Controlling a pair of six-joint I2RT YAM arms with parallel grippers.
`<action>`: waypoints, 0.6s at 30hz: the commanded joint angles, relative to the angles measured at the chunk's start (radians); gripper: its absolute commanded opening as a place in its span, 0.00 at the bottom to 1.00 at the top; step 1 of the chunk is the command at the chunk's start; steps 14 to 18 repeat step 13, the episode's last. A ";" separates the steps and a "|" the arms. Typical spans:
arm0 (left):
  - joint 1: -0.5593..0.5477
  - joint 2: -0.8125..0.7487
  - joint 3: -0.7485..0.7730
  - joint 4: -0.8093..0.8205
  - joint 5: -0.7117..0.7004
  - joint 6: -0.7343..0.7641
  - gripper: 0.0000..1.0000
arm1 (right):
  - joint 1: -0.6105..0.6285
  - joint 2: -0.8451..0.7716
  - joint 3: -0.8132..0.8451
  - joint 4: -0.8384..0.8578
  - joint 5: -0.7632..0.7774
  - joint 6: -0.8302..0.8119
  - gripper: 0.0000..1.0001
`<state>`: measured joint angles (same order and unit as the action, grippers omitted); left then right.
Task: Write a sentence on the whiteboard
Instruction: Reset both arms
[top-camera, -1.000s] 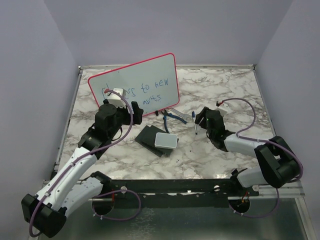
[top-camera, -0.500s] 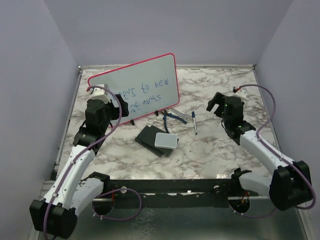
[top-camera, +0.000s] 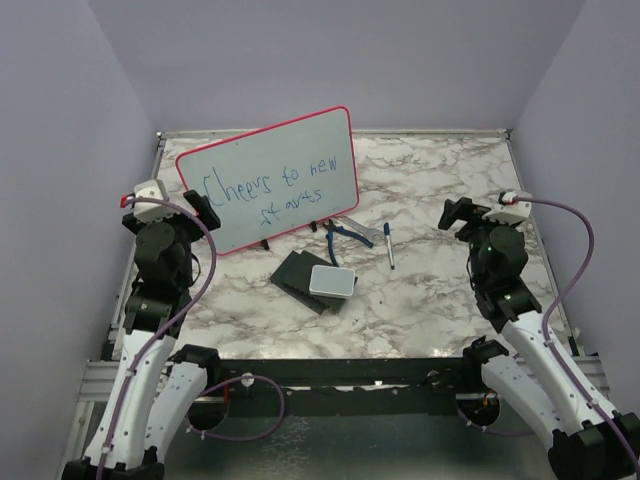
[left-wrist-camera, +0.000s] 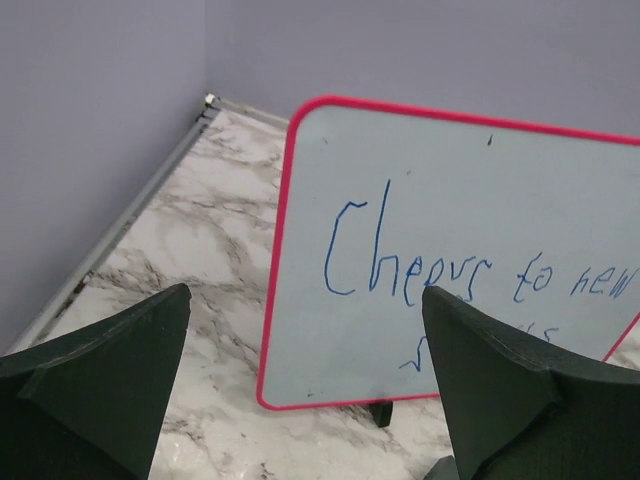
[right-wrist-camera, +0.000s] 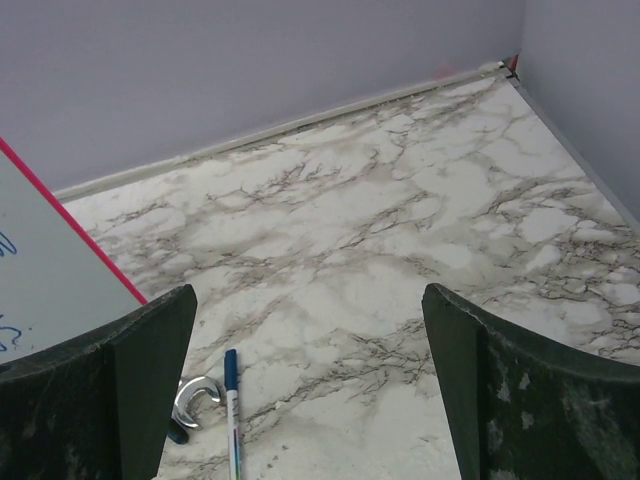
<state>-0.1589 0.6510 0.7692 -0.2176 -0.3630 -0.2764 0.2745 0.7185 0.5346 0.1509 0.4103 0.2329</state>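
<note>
The whiteboard (top-camera: 270, 180) stands tilted on small black feet at the back left of the marble table; it also shows in the left wrist view (left-wrist-camera: 450, 250). The sentence (top-camera: 270, 188) is in blue marker in two lines, "Cheers to new" over "starts"; part of it shows in the left wrist view (left-wrist-camera: 420, 265). My left gripper (top-camera: 205, 205) is open and empty, just left of the board's lower left corner. My right gripper (top-camera: 458, 215) is open and empty, raised at the right. A blue-capped marker (top-camera: 389, 245) lies on the table; it also shows in the right wrist view (right-wrist-camera: 232, 410).
A dark block with a grey-white pad (top-camera: 330, 282) lies in front of the board. A blue-handled metal tool (top-camera: 350, 233) lies beside the marker; its metal end shows in the right wrist view (right-wrist-camera: 195, 398). Purple walls enclose the table, with a metal rail (top-camera: 330, 130) at the back.
Both arms have pulled back from the middle toward their own sides and risen. The left gripper has uncovered the first letters of the writing. The right gripper has moved away from the marker.
</note>
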 joint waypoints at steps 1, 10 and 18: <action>0.004 -0.099 -0.038 0.011 -0.132 0.065 0.99 | 0.000 -0.017 -0.019 0.044 0.013 -0.058 0.98; 0.004 -0.099 -0.036 0.010 -0.113 0.050 0.99 | -0.001 -0.043 -0.015 0.027 0.032 -0.057 0.98; 0.004 -0.097 -0.034 0.009 -0.093 0.050 0.99 | 0.000 -0.046 -0.018 0.029 0.035 -0.059 0.99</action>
